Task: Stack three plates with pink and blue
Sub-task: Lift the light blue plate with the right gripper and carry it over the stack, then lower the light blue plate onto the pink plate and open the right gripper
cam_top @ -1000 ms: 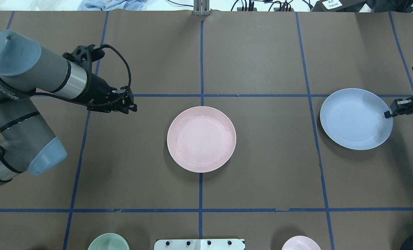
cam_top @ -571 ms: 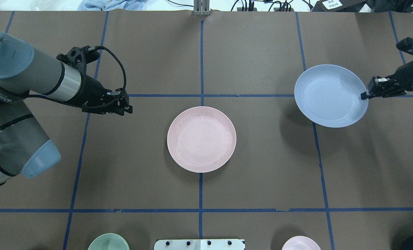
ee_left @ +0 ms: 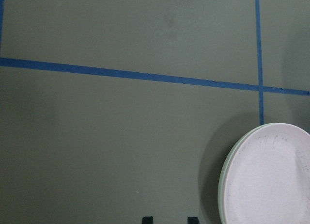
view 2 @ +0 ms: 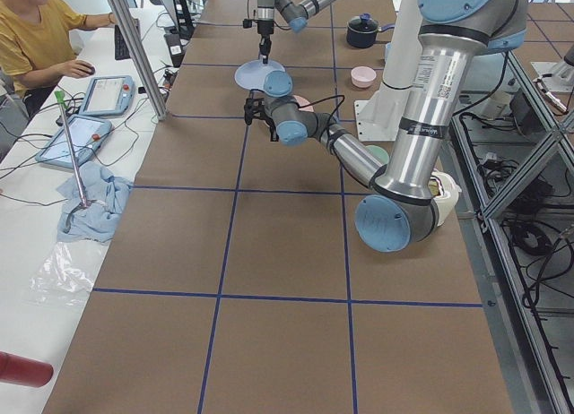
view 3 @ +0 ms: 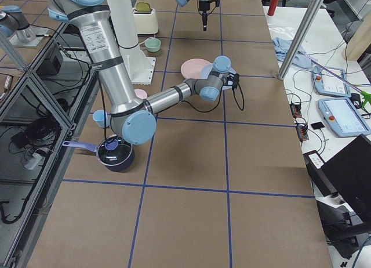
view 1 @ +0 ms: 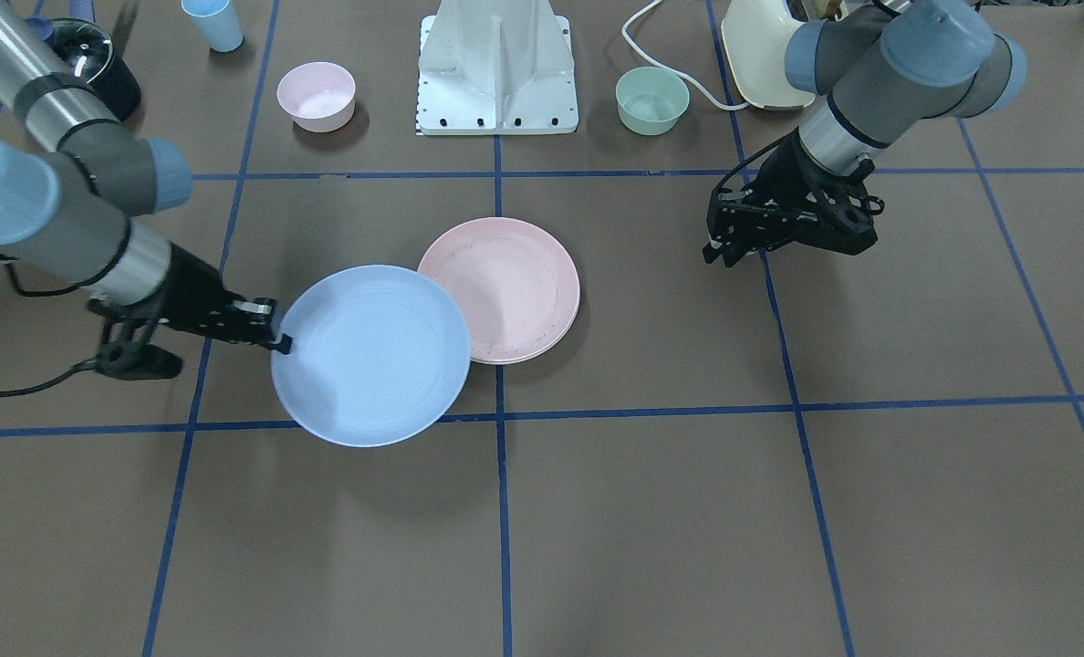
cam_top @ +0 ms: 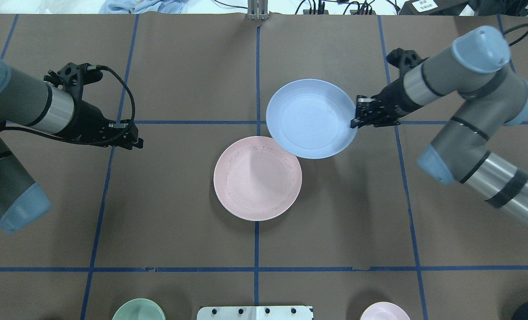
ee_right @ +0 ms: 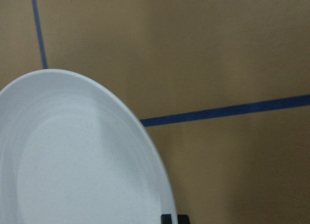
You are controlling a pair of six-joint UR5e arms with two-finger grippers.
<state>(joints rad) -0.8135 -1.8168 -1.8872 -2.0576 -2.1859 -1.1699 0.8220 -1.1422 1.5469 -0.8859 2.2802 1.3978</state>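
The pale pink plate (cam_top: 257, 178) lies flat at the table's centre, also in the front view (view 1: 515, 287). A pale green rim (ee_left: 222, 185) shows just under it, so a pale green plate lies beneath. My right gripper (cam_top: 355, 119) is shut on the right rim of the light blue plate (cam_top: 310, 118) and holds it above the table. In the overhead view the blue plate overlaps the pink plate's far right edge. It also shows in the front view (view 1: 369, 351) and the right wrist view (ee_right: 72, 161). My left gripper (cam_top: 135, 142) is open and empty, well left of the plates.
A small mint-green bowl (cam_top: 138, 310) and a small pink bowl (cam_top: 385, 311) stand either side of the robot's white base (cam_top: 255, 313). A blue cup (view 1: 212, 23), a dark pot (view 1: 95, 55) and a cream appliance (view 1: 761, 46) stand near the robot's edge.
My right arm has carried the blue plate leftward from the table's right side to the pink plate's edge. My left gripper has drawn back to the left.
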